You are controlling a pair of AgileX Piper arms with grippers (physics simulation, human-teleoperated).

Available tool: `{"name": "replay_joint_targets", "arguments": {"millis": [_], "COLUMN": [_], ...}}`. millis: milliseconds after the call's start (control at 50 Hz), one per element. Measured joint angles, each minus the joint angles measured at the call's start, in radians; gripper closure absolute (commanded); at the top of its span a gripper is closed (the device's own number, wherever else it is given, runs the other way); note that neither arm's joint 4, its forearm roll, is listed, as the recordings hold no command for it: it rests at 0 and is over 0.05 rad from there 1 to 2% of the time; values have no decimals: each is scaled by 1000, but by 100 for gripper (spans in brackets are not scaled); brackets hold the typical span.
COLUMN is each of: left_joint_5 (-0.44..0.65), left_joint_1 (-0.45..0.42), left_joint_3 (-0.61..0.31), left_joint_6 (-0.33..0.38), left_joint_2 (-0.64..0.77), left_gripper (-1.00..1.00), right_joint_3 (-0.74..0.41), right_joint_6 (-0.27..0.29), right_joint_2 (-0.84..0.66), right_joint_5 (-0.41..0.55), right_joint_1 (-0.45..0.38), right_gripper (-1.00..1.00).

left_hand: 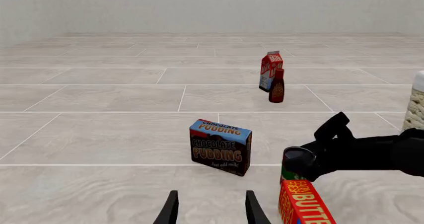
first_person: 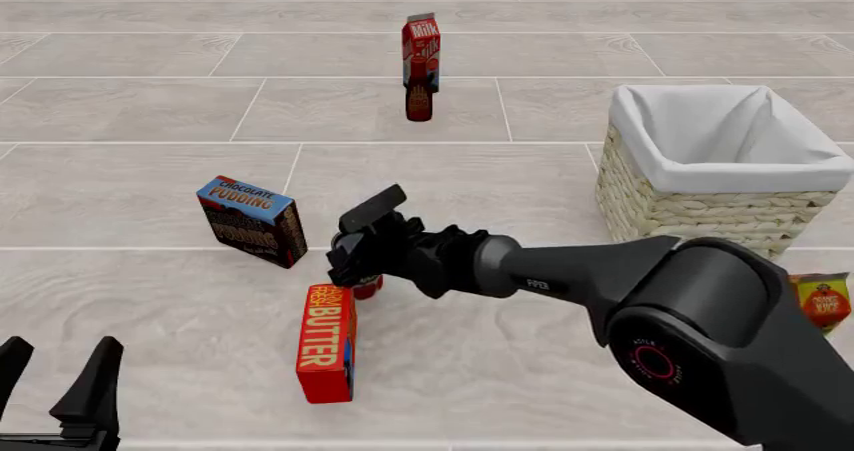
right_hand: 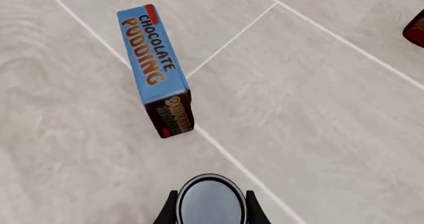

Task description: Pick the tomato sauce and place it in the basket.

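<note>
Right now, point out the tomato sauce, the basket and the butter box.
tomato sauce (right_hand: 210,200): right wrist view, on its grey lid.
basket (first_person: 694,209): front view, on its woven front wall.
butter box (first_person: 327,343): front view, on the lettered top face.

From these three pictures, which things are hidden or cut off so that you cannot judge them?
- Tomato sauce can: front view, right hand covers most of it; whether the fingers press it is unclear.
- Yellow packet: front view, the right arm hides part; its print is too small to read.
- Basket: left wrist view, cut by the edge.
- Left hand: only the fingertips show.
</note>
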State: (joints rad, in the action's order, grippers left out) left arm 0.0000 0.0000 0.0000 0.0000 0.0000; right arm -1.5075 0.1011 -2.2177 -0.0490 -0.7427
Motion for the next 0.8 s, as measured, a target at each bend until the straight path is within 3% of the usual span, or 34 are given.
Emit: {"name": "replay_joint_targets", "arguments": {"millis": [80,100,800], "left_joint_5": [0,0,0], "left_joint_1": [0,0,0], "left_joint_3": [0,0,0], "left_joint_6": [0,0,0], "left_joint_2": [0,0,0], "left_gripper": [-100,-100,-100], "right_joint_3": [-1,-1,3], "right_joint_6": [-2,-3,50], "right_joint_2": [-1,-2,1], "right_joint_5": [-1,-2,1], "right_joint_1": [0,0,45], "right_gripper": [-100,100,100]}}
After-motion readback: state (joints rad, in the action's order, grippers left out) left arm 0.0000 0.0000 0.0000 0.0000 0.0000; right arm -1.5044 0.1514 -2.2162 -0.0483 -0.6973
